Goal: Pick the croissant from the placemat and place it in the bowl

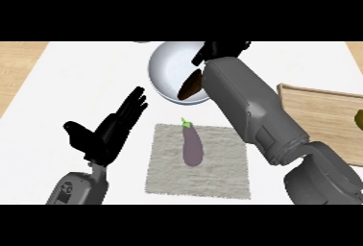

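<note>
bowl (166, 65): was white
croissant (189, 87): was dark brown
eggplant (192, 146): was purple, green stem
placemat (227, 178): was speckled grey-beige
board (319, 111), right: was pale wood

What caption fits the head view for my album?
Right hand at the bowl, croissant inside it, eggplant on the placemat, left hand open nearby.

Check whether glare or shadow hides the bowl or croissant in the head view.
Head view: even light, no glare on the bowl, only soft shading inside it. The right forearm, not shadow, covers its right side; the croissant shows dark beside it.
</note>
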